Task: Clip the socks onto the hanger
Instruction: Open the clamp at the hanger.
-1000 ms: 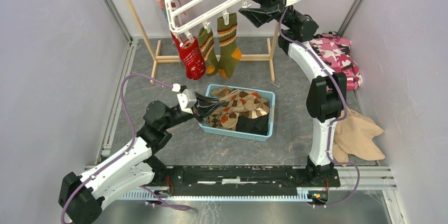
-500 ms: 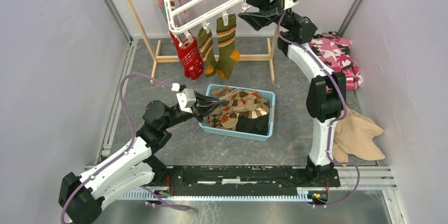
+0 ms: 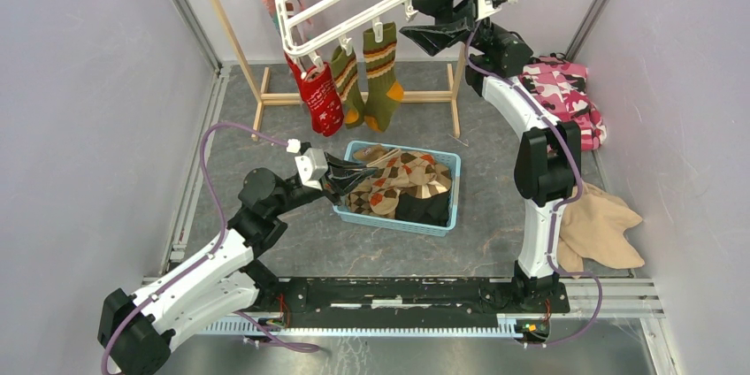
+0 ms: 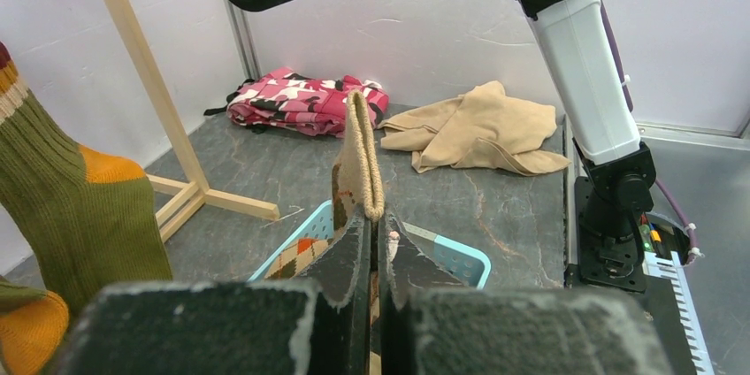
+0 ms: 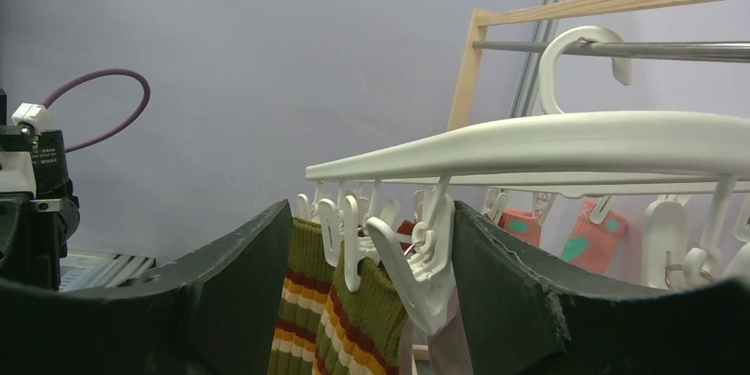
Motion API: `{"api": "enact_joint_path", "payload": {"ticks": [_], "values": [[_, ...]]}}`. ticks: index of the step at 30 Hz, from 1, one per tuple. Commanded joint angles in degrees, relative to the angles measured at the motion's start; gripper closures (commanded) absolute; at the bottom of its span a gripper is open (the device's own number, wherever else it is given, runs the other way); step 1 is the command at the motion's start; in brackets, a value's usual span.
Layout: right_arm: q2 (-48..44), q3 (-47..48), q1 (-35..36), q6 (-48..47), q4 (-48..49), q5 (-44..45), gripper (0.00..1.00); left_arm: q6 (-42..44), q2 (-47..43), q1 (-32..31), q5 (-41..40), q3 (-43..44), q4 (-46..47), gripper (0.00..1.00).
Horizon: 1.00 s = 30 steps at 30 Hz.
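1. The left pincer is shut tight on the cuff of a tan knitted sock. The cuff stands up from between its fingers, just above the light blue plastic basket on the grey counter.
2. More brown and orange argyle socks lie heaped in that basket. A red sock and two olive striped socks hang clipped to the white plastic rectangular hanger.
3. The right pincer is held wide open at the hanger's rim, flanking an empty white clip. Nothing is gripped.
4. The step in hand is judged to be bringing a new sock to the hanger.
5. Next, the clip would need to be squeezed open and the cuff raised into its mouth.
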Motion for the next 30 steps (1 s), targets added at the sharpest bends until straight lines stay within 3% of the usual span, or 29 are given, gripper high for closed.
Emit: {"api": "enact_joint_path", "payload": {"ticks": [1,9,19,30], "values": [[-3.2,0.3,0.0,2.5,5.0,-1.7,0.29,-1.4,-1.2,-0.3,0.9,2.6,1.0,0.98],[-3.1,0.6,0.0,3.3,5.6,-1.4,0.37,-1.7,-1.1,-0.3,1.0,2.8,1.0,0.98],[-3.2,0.9,-0.1,3.2,4.3,-0.9,0.38,-2.0,-1.3,-0.3,1.0,2.9,1.0,0.98],[-3.4,1.1,-0.1,2.1,1.9,-0.3,0.52,-2.0,-1.4,-0.3,0.9,2.8,1.0,0.98]]}}
